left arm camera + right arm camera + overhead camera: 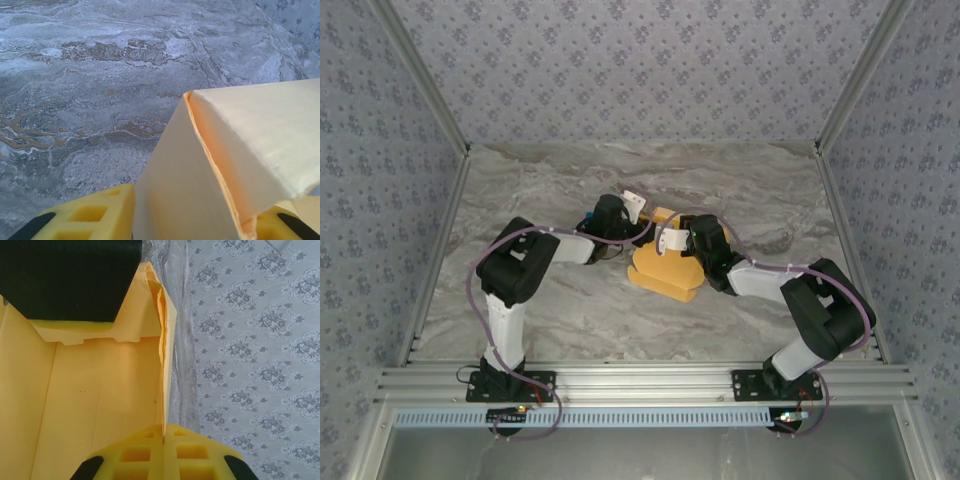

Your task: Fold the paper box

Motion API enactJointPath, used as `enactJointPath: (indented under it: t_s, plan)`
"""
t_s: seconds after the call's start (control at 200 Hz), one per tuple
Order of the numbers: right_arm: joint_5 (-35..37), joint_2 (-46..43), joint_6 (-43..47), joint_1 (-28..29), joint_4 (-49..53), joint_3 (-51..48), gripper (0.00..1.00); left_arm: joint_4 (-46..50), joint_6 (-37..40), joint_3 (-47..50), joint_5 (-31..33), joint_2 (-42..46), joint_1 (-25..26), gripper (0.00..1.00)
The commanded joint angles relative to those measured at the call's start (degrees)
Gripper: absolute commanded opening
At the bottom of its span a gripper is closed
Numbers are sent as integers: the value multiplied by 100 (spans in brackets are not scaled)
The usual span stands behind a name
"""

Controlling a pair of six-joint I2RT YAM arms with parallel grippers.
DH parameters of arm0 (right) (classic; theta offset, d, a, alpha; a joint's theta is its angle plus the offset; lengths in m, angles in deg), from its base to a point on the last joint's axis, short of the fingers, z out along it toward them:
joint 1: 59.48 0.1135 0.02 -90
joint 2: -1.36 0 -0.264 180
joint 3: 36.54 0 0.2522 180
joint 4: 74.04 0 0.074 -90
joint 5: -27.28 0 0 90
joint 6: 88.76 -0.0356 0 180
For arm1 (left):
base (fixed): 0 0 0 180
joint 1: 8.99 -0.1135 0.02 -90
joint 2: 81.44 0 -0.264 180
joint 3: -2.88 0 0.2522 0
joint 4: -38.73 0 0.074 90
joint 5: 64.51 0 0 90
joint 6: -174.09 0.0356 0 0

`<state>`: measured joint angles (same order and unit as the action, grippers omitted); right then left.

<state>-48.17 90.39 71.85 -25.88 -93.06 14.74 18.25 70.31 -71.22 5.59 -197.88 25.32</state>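
Observation:
The yellow-orange paper box lies half-formed mid-table, between both arms. My left gripper comes at its far end from the left. In the left wrist view a raised, doubled wall of the box fills the gap of the left gripper, and both yellow fingers stand part open around it. My right gripper reaches in from the right. In the right wrist view the right gripper is shut on the thin upright edge of a side wall, with the box's inner floor to its left.
The marble tabletop is walled by patterned panels on three sides. An aluminium rail runs along the near edge at the arm bases. A black arm part sits beyond the box's far wall.

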Motion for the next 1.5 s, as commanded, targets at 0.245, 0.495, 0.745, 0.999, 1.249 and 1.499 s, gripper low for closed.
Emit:
enactJointPath:
  t_s: [0.245, 0.495, 0.745, 0.999, 1.249, 1.499]
  plan:
    - [-224, -70, -312, 50, 447, -101, 0, -166, -561, -220, 1710, -238, 175, 31]
    - [-164, -70, -495, 93, 466, -104, 0, -318, -1251, -180, 2683, -326, 410, 25]
    - [-110, -61, -622, 135, 448, -130, 0, -89, -1716, -320, 3343, -353, 577, 20]
    - [-95, -59, -660, 146, 398, -161, 0, 83, -2031, -438, 3708, -458, 615, 15]
    - [-58, -79, -671, 105, 394, -178, 0, -455, -1698, -233, 3032, -426, 554, 18]
    - [-22, -74, -706, 50, 379, -156, 0, -752, -1177, 177, 2305, -139, 420, 37]
